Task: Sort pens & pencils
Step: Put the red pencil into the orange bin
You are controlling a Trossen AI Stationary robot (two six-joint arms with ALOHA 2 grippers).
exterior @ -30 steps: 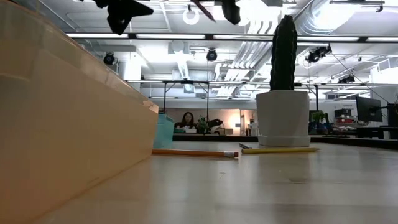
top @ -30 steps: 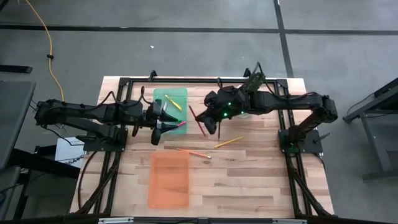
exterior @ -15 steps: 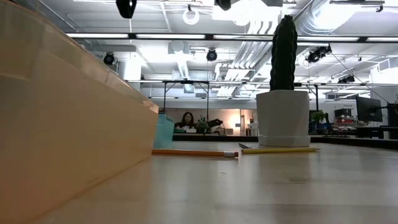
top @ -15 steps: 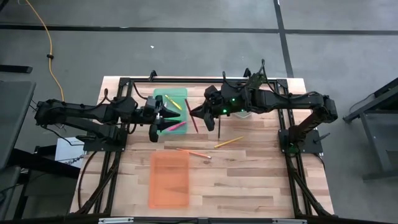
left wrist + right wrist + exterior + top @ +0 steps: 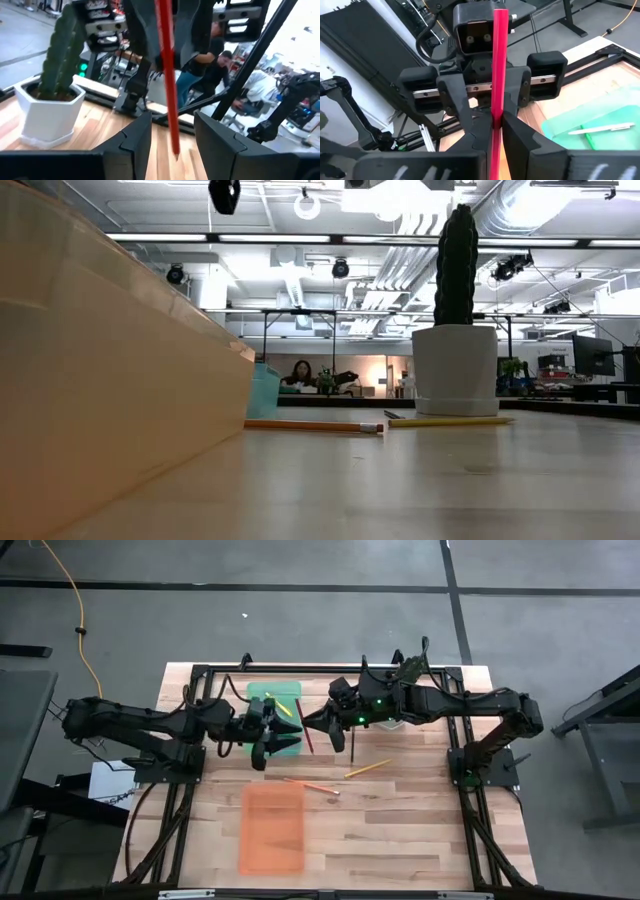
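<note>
- My right gripper (image 5: 312, 721) hangs above the table beside the green tray (image 5: 262, 692), jaws clamped on the red pencil (image 5: 498, 60).
- My left gripper (image 5: 283, 739) faces it at close range with jaws spread apart and empty; the red pencil sits between the two grippers.
- Three pens lie in the green tray.
- An orange pencil (image 5: 311, 784) and a yellow pencil (image 5: 368, 768) lie on the table near the orange tray (image 5: 271, 830).
</note>
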